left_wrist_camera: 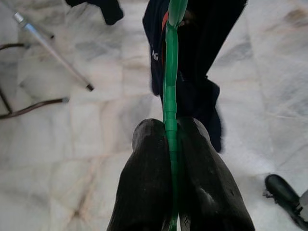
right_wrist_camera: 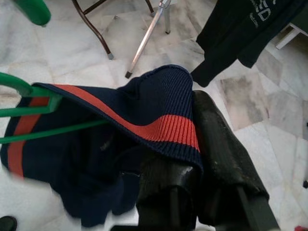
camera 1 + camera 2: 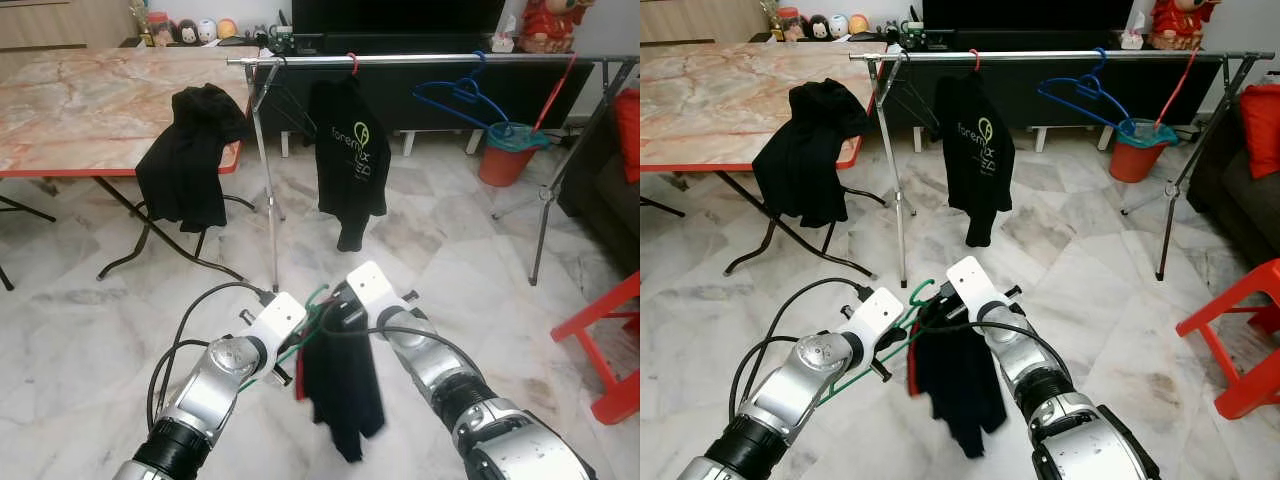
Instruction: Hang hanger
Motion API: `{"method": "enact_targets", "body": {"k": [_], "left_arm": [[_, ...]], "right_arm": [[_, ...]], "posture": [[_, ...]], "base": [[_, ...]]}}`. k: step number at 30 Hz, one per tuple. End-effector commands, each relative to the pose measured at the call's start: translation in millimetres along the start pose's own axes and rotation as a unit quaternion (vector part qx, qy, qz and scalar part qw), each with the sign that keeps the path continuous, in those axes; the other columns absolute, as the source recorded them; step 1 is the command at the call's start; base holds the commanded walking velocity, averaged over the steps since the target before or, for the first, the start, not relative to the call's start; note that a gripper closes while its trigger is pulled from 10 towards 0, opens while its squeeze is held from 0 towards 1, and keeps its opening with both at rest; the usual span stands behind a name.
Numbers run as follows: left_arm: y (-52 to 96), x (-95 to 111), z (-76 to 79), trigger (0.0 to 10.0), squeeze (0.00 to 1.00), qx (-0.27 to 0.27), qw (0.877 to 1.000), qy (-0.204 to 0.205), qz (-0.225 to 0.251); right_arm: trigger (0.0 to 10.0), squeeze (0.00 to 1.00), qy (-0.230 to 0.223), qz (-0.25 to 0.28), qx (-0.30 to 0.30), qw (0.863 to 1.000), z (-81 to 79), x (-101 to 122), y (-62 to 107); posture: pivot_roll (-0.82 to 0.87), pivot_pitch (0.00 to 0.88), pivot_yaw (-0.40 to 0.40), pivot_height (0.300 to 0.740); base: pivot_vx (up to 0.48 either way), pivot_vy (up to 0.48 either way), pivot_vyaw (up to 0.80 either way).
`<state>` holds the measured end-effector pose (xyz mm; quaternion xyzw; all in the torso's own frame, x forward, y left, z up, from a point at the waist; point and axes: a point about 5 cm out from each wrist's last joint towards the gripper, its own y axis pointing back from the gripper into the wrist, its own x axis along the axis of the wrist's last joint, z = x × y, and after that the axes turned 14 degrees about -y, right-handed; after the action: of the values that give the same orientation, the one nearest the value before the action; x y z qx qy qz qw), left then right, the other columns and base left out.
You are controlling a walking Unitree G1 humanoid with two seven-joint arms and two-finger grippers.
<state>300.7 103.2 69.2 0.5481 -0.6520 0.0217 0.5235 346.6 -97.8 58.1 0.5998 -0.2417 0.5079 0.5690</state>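
Observation:
My left gripper [image 1: 166,126] is shut on the wire of a green hanger [image 1: 169,86], low in front of me over the marble floor. A dark navy garment [image 3: 342,385] with a red-striped collar hangs on the green hanger [image 3: 312,312] between my two arms. My right gripper [image 2: 185,127] is shut on that collar [image 2: 163,130], one finger over the cloth and one under it. Ahead stands a metal clothes rail [image 3: 420,60], below head height and well beyond both grippers.
On the rail hang a black printed shirt [image 3: 348,150] and an empty blue hanger [image 3: 455,92]. A marble-top folding table [image 3: 90,90] at left has a black garment [image 3: 190,150] draped over its corner. A red bucket [image 3: 510,150] and a red chair [image 3: 610,350] stand at right.

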Motion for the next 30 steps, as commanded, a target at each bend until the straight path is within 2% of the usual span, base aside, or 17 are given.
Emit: {"method": "enact_targets", "body": {"k": [1, 5, 10, 13, 16, 21, 25, 30], "left_arm": [[-0.2, 1, -7.3, 10.0, 0.0, 0.018, 1.0, -0.007, -0.01], [-2.1, -2, -3.6, 10.0, 0.0, 0.013, 1.0, -0.017, -0.023], [-1.1, -10, 10.2, 10.0, 0.0, -0.041, 0.998, -0.027, -0.04], [-1.7, -18, 10.8, 10.0, 0.0, -0.039, 0.996, -0.034, -0.073], [-2.7, -20, 7.0, 10.0, 0.0, -0.02, 0.996, -0.033, -0.08], [-3.6, -12, -0.6, 10.0, 0.0, 0.006, 0.998, -0.033, -0.056], [-2.7, 8, 3.1, 10.0, 0.0, -0.022, 0.999, 0.018, 0.024], [-1.3, 14, 13.4, 10.0, 0.0, -0.062, 0.997, 0.023, 0.048]], "right_arm": [[10.0, 0.0, 0.001, 0.009, 0.001, 1.0, -0.7, 5, 0.1], [10.0, 0.0, -0.002, 0.014, -0.012, 1.0, 1.0, 6, 0.3], [10.0, 0.0, -0.002, 0.027, -0.036, 0.999, 9.0, 12, 0.6], [10.0, 0.0, -0.006, 0.04, -0.059, 0.997, 15.7, 17, 0.8], [10.0, 0.0, -0.011, 0.045, -0.066, 0.997, 18.2, 20, 0.8], [10.0, 0.0, -0.01, 0.043, -0.053, 0.998, 14.7, 20, 0.4], [10.0, 0.0, -0.003, 0.037, -0.01, 0.999, -1.5, 17, -0.2], [10.0, 0.0, -0.003, 0.035, -0.004, 0.999, -5.8, 15, -0.2]], "posture": [[-0.06, 0.0, -0.019, 0.74], [-0.06, 0.0, -0.019, 0.74], [-0.06, 0.0, -0.018, 0.74], [-0.06, 0.0, -0.018, 0.74], [-0.06, 0.0, -0.018, 0.74], [-0.06, 0.0, -0.018, 0.74], [-0.06, 0.0, -0.019, 0.74], [-0.06, 0.0, -0.021, 0.74]], "base": [[0.0, 0.0, 0.0], [0.0, 0.0, 0.0], [0.0, 0.0, 0.0], [0.0, 0.0, 0.0], [0.0, 0.0, 0.0], [0.0, 0.0, 0.0], [0.0, 0.0, 0.0], [0.0, 0.0, 0.0]]}}
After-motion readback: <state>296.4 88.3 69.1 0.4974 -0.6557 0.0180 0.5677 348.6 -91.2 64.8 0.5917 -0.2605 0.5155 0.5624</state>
